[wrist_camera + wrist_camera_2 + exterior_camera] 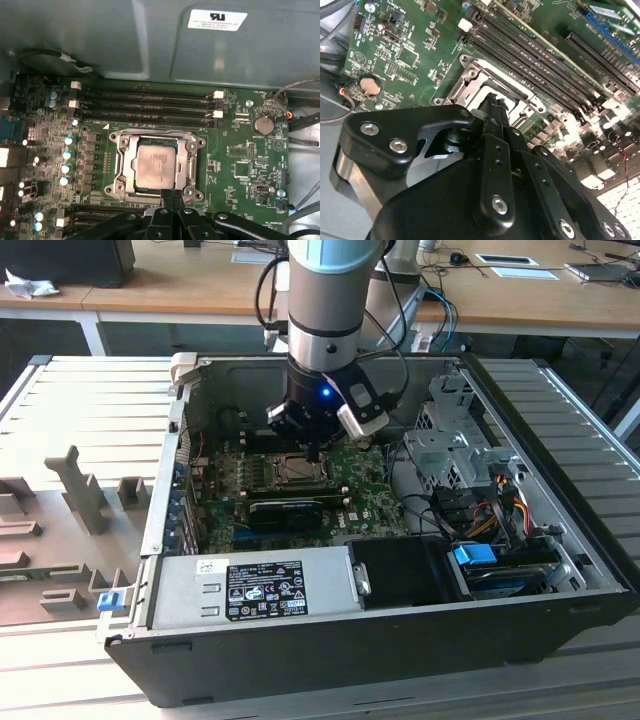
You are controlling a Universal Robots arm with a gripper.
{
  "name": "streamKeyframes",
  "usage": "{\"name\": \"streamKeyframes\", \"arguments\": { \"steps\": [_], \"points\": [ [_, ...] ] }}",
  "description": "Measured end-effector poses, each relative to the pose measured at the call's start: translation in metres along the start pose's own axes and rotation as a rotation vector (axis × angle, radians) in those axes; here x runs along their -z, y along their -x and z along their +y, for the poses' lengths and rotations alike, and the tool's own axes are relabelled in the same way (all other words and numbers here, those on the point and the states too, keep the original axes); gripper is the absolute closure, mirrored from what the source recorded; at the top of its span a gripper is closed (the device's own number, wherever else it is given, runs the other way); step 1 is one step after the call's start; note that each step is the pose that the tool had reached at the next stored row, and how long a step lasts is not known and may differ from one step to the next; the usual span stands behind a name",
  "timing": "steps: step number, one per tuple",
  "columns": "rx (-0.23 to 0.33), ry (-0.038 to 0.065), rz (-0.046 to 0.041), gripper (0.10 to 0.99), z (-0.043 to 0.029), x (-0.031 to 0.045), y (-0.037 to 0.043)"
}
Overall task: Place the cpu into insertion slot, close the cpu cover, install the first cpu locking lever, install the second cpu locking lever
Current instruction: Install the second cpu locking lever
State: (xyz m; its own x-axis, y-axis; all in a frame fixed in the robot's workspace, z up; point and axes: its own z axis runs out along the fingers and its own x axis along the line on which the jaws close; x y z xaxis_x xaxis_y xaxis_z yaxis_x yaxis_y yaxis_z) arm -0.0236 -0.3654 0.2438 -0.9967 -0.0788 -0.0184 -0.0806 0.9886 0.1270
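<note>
In the first wrist view the cpu [156, 167] lies flat in the insertion slot [119, 187], its grey metal top showing. The cpu cover [126, 162] lies down around it as a silvery frame, with the chip showing through its window. My gripper [172, 197] is shut with its two black fingers pressed together and nothing between them; the tips are at the socket's rim, beside the chip. The second wrist view shows the fingertips [492, 107] low over the socket frame [470, 80]. In the exterior view the gripper [312, 452] hangs over the socket [298, 472] inside the open computer case.
Long black memory slots [145, 105] run beside the socket, and a coin cell [262, 125] sits on the green board. A long black card [290, 510], the power supply [250, 590], a drive cage [450, 450] and loose cables [490, 515] crowd the case.
</note>
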Motion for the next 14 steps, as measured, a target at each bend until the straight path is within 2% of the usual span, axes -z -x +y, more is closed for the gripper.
{"name": "streamKeyframes", "arguments": {
  "steps": [4,5,6,8,14],
  "points": [
    [0.002,0.004,0.0007,0.98,-0.0094,-0.0031,-0.0008],
    [0.002,0.009,0.0007,0.98,-0.0111,-0.0036,-0.001],
    [0.001,0.019,-0.0002,0.98,-0.0135,-0.0038,-0.0013],
    [0.001,0.025,-0.0007,0.98,-0.0168,-0.0046,-0.004],
    [0.001,0.026,-0.0008,0.98,-0.0193,-0.0061,-0.0212]
  ]
}}
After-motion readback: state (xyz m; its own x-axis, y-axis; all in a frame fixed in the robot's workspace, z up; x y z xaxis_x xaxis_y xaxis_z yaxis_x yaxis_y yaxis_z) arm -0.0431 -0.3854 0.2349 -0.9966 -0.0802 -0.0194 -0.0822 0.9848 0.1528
